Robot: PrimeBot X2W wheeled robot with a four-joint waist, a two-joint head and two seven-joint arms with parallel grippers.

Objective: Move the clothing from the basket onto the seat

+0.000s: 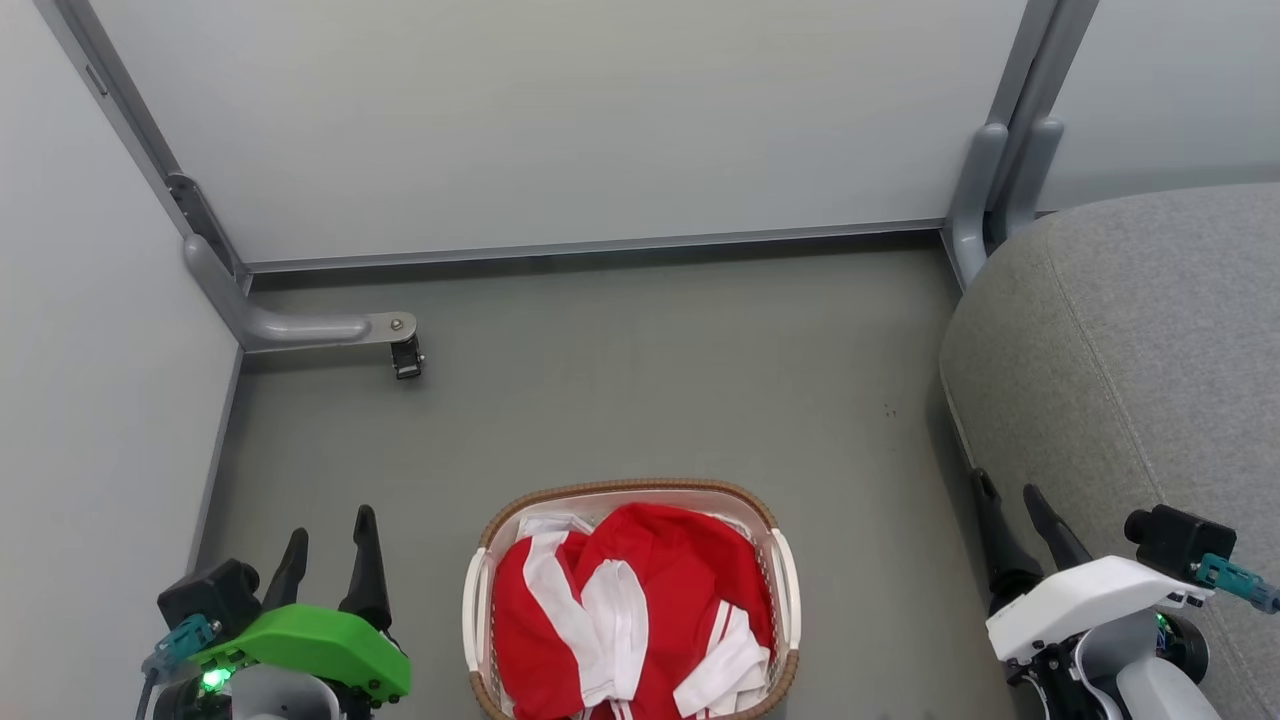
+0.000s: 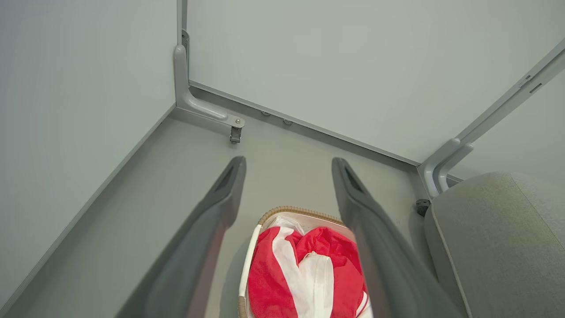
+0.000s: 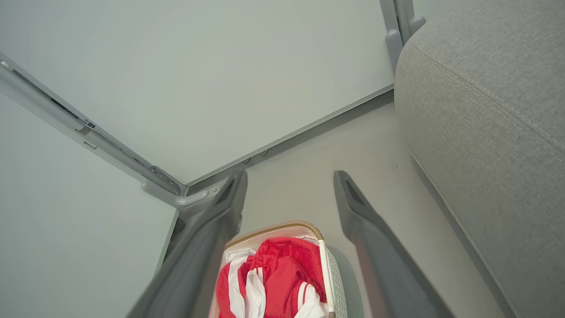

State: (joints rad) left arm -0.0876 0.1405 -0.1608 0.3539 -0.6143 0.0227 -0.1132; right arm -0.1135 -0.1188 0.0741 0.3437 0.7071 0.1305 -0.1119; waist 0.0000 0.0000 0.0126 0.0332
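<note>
Red clothing (image 1: 650,600) with white stripes lies heaped in the white basket (image 1: 620,492), which has a brown braided rim and stands on the grey floor at the bottom centre. The grey seat (image 1: 1150,350) rises at the right. My left gripper (image 1: 330,535) hangs open left of the basket, nothing between its fingers. My right gripper (image 1: 1010,490) is open between basket and seat, close to the seat's edge. From the left wrist, the clothing (image 2: 309,269) and basket (image 2: 291,211) show between open fingers. From the right wrist, the clothing (image 3: 278,274), basket (image 3: 273,229) and seat (image 3: 485,110) show.
Pale partition walls (image 1: 560,120) close the floor at the back and left. A grey bracket foot with a small caster (image 1: 405,355) juts out at the back left. Another grey post (image 1: 985,190) stands at the back right beside the seat.
</note>
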